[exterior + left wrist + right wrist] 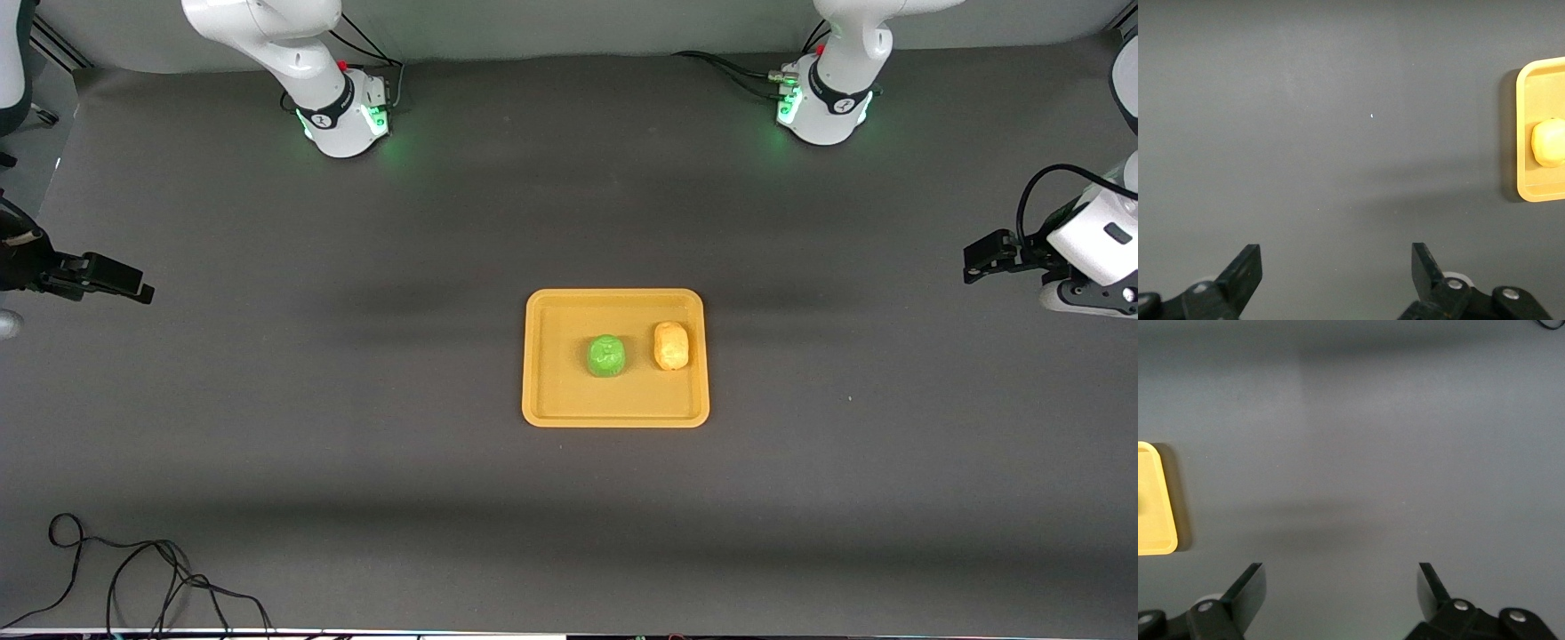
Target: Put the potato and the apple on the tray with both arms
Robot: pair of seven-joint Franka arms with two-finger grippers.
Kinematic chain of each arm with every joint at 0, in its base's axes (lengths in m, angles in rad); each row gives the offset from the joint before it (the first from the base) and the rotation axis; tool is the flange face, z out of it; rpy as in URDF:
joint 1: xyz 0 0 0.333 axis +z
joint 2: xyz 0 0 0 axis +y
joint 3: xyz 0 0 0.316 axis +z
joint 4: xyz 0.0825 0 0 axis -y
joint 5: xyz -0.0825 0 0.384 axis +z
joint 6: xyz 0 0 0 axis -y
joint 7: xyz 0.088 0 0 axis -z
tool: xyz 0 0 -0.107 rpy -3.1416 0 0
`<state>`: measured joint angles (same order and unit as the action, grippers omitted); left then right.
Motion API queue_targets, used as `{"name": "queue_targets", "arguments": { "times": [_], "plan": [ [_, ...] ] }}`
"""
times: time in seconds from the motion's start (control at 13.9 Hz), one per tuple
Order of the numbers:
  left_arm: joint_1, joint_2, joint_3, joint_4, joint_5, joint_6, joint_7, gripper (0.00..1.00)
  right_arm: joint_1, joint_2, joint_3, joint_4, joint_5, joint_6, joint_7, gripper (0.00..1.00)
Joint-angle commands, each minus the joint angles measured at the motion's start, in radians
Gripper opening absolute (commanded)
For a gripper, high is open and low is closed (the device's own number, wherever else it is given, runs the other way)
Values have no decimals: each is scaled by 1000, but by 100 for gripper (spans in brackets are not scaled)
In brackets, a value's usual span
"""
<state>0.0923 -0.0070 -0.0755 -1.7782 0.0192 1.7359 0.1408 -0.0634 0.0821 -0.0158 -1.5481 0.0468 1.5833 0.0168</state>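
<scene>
The orange-yellow tray [613, 411] lies in the middle of the dark table. The green apple [606, 356] and the yellow-tan potato [671, 345] rest on it side by side, the apple toward the right arm's end, the potato toward the left arm's end. My left gripper [974, 263] is open and empty over bare table at the left arm's end, well away from the tray. Its wrist view [1337, 261] shows the tray's edge [1525, 133] and the potato [1548, 142]. My right gripper [133, 283] is open and empty at the right arm's end; its wrist view [1341, 579] shows a tray corner [1155, 520].
A loose black cable [133, 569] lies on the table near the front camera's edge toward the right arm's end. The two green-lit arm bases [342, 116] [822, 107] stand along the edge farthest from the front camera.
</scene>
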Motion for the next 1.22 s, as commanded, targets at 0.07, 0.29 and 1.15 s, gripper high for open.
{"name": "queue_targets", "arguments": {
  "times": [0.07, 0.29, 1.15],
  "plan": [
    [4, -24, -3, -24, -1, 17, 19, 100, -35, -65, 54, -73, -10, 38, -5, 100],
    [4, -22, -3, -24, -1, 16, 19, 100, -27, -59, 62, -43, -51, 11, -5, 100],
    [3, -11, -3, -24, -1, 36, 17, 100, -7, -54, 51, -18, -59, -32, -8, 100]
  ]
}}
